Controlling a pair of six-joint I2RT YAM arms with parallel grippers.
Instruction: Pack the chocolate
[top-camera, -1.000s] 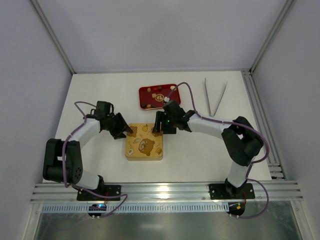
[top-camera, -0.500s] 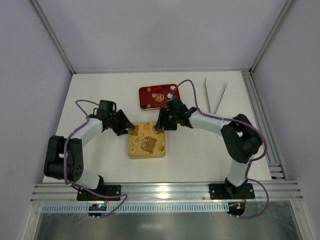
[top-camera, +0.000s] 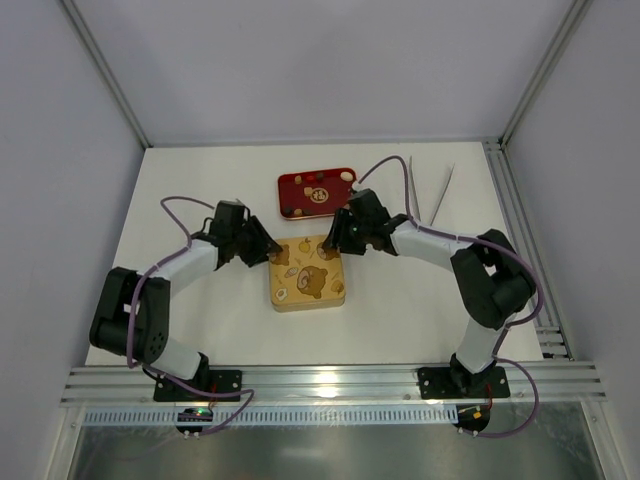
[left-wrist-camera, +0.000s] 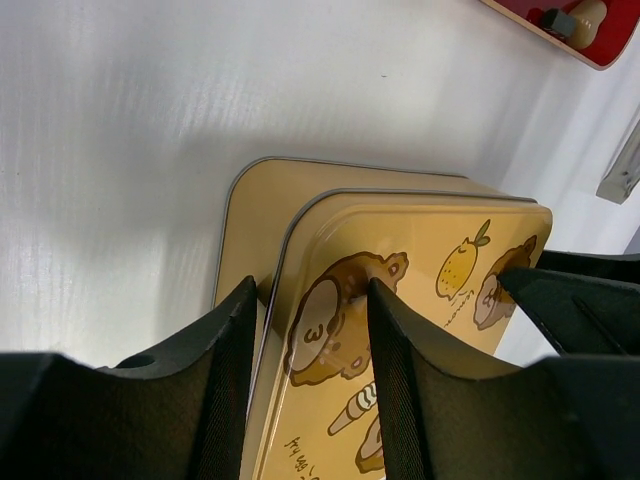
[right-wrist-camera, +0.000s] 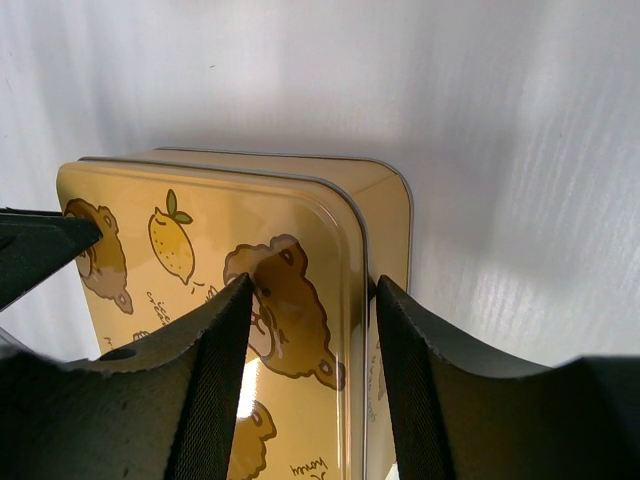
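The chocolate pieces (top-camera: 345, 177) lie in the red tray (top-camera: 282, 182) at the back; two pieces show in the left wrist view. A gold tin with a bear-print lid (top-camera: 307, 278) sits mid-table. My left gripper (top-camera: 272, 256) grips the lid's far left corner, its jaws (left-wrist-camera: 310, 290) astride the lid's rim (left-wrist-camera: 440, 260) above the gold base (left-wrist-camera: 250, 210). My right gripper (top-camera: 330, 243) grips the far right corner, its jaws (right-wrist-camera: 315, 285) astride the lid's edge (right-wrist-camera: 300, 210) over the base (right-wrist-camera: 390, 200). The tin's inside is hidden.
A pair of metal tweezers (top-camera: 430, 195) lies at the back right. An aluminium rail (top-camera: 515, 220) runs along the table's right edge. White walls close in the back and both sides.
Both grippers have moved to the right and away from the bases, and the gold tin has moved with them, closer to the red tray.
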